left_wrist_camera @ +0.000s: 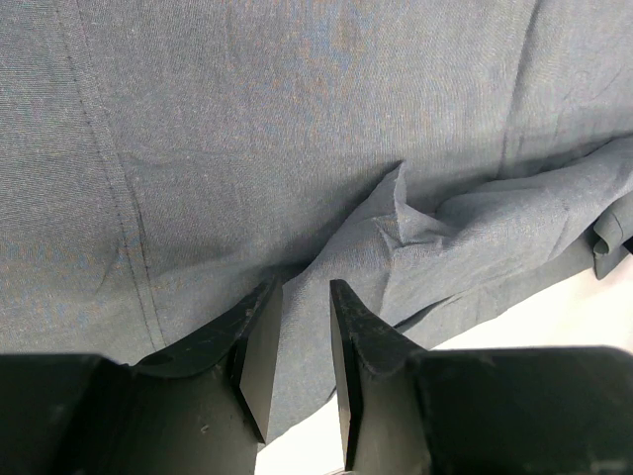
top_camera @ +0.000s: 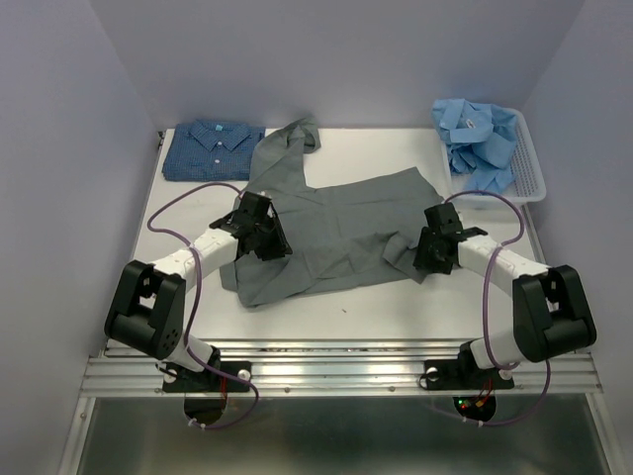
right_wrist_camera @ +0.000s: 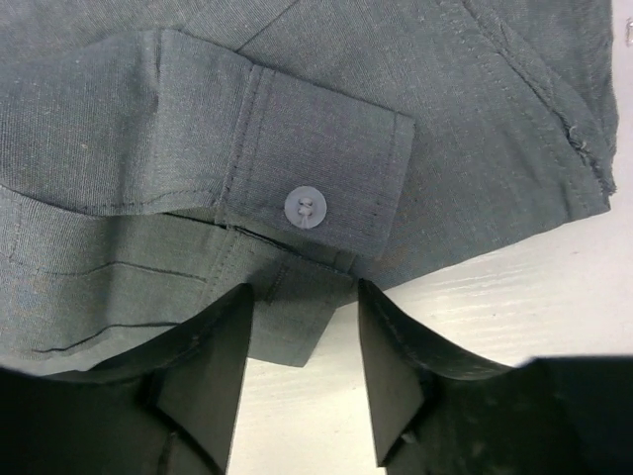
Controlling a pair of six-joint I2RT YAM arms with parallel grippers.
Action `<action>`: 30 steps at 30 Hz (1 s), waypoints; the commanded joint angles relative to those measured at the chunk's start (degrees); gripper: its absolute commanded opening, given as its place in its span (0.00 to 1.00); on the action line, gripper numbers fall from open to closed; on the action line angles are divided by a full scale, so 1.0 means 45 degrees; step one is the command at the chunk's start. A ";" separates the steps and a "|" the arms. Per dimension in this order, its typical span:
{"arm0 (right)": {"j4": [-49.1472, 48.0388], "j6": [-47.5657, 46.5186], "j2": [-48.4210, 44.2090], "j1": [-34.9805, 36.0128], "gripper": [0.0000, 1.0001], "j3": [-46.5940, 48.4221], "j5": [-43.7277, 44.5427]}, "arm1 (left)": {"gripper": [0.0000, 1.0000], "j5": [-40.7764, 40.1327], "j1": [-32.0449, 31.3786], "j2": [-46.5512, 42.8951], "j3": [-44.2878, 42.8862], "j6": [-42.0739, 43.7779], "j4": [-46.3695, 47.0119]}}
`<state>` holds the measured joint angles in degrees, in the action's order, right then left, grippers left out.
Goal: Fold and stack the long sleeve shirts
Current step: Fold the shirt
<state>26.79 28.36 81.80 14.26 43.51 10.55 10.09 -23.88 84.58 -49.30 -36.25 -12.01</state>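
Left gripper [left_wrist_camera: 305, 302] stands barely parted at the grey shirt's [top_camera: 341, 233] left edge, cloth lying in the gap. Right gripper [right_wrist_camera: 307, 297] gapes wider, astride the buttoned cuff [right_wrist_camera: 307, 178] at its right edge. Both arms reach low and inward. The shirt lies spread and rumpled; the folded dark blue shirt [top_camera: 213, 148] sits beyond its left.

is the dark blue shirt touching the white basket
Apart. The top view shows the dark blue shirt far left, the basket far right, and the grey shirt lying between them.
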 commanded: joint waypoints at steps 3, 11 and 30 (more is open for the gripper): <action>-0.1128 0.0397 -0.0034 -0.0044 0.46 -0.0215 -0.0624 | 0.38 0.0005 0.0092 -0.0220 -0.0119 0.0282 -0.0007; -0.1731 0.0592 -0.0324 -0.0044 0.25 -0.0507 -0.0703 | 0.38 -0.0015 0.0072 -0.0259 -0.0197 0.0419 -0.0104; -0.0230 -0.4204 -0.2222 0.0228 0.01 0.4664 -0.0703 | 0.38 -0.0269 0.0092 -0.0513 -0.0334 0.0341 0.0091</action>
<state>26.81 18.50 72.99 14.33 57.28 7.97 9.63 -23.88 84.33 -49.30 -35.40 -12.23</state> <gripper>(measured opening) 0.023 0.378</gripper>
